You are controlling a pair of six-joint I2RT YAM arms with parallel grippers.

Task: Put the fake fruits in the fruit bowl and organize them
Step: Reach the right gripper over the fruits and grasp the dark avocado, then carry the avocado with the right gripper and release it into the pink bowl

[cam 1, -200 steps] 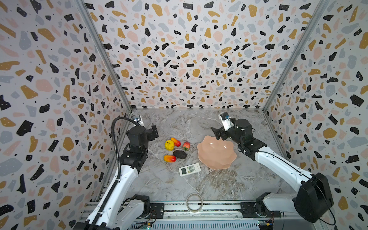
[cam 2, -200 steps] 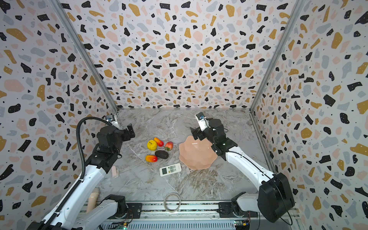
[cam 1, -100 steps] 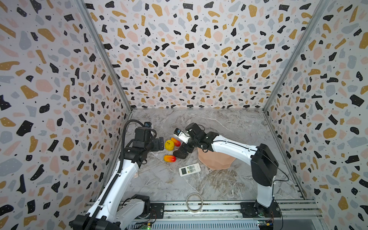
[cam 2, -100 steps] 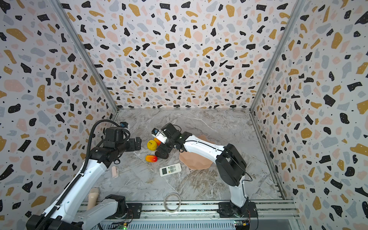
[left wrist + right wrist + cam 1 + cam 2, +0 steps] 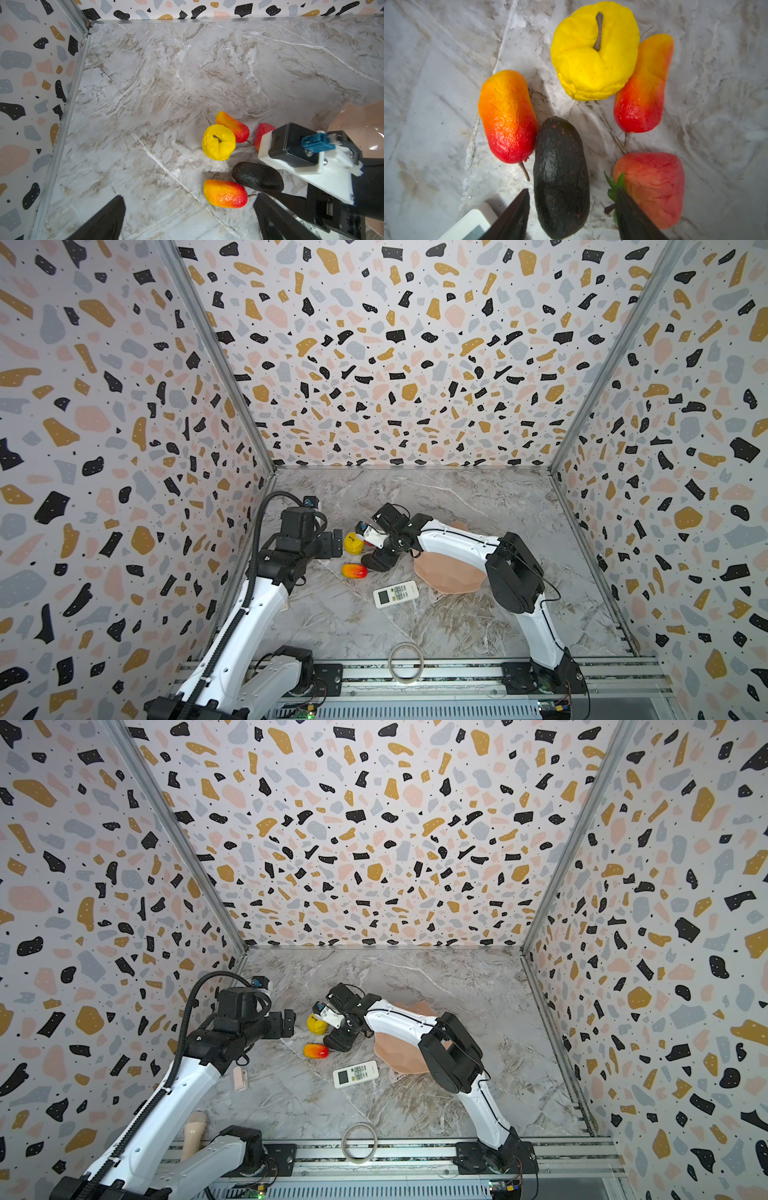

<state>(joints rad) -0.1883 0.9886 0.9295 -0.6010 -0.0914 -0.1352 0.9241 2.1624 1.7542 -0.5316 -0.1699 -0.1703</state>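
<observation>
Within a second, the right pincer [image 5: 572, 190] was swung from the far rim of the pink bowl [image 5: 451, 580] across to the fruits [image 5: 316, 1051] clustered left of centre in both top views. Its jaws were narrowed about halfway astride the dark oval fruit [image 5: 560, 176], with a gap left on the strawberry [image 5: 652, 187] side and nothing gripped yet. The left pincer [image 5: 189, 197] was held wide and empty beside the yellow fruit [image 5: 353, 542]. All five still lay on the desk [image 5: 166, 83], outside the bowl.
</observation>
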